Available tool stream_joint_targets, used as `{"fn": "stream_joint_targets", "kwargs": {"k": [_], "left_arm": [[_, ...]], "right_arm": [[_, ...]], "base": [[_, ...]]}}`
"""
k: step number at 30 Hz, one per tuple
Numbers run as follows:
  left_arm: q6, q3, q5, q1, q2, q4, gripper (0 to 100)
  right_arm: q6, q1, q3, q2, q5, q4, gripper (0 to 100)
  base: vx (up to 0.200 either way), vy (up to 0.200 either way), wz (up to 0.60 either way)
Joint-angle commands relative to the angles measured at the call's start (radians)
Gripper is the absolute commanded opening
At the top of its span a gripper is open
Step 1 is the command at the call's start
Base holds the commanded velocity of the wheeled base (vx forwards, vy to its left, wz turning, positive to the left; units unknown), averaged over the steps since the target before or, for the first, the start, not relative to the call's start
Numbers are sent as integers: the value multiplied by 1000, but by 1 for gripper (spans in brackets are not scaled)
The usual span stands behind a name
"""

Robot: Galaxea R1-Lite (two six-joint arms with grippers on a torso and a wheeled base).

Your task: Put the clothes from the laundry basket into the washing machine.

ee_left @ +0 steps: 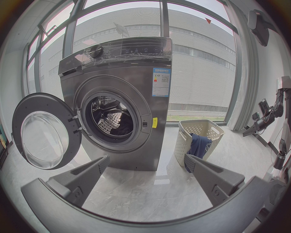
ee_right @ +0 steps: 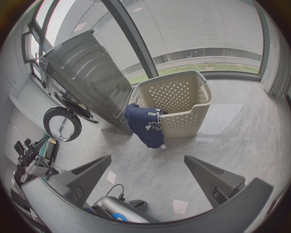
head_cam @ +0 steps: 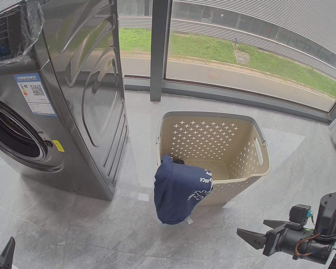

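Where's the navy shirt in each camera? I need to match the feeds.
Head view: navy shirt at centre, draped over the laundry basket's near rim.
Left wrist view: navy shirt hanging outside the basket, beside the washing machine.
Right wrist view: navy shirt over the basket corner nearest the machine.
Shared landmark: laundry basket.

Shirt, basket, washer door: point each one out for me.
shirt (head_cam: 177, 194), head view, middle of the cloth hanging outside the basket.
basket (head_cam: 205, 141), head view, inner far wall.
washer door (ee_left: 45, 138), left wrist view, glass of the open door.
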Motion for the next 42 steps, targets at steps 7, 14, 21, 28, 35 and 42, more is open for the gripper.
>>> {"fn": "stream_joint_targets", "kwargs": {"k": [7,14,21,28,35,42], "left_arm": [[0,15,0,0,-12,0,100],[-2,15,1,0,-12,0,100],[-2,15,0,0,-12,0,100],[-2,15,1,0,-12,1,100],[-3,15,1,0,-12,0,100],[-3,15,1,0,-12,0,100]], "right_arm": [[15,115,-17,353,-46,-209,100],[19,154,-57,514,-55,-342,100],[19,149,-134,666,-61,-459,100],[18,143,-229,746,-96,-483,100],[19,137,-324,814,-102,-485,100],[21,123,-396,864,-102,-483,100]], "base": [[114,0,0],[0,0,0],[0,0,0],[0,0,0],[0,0,0],[0,0,0]]}}
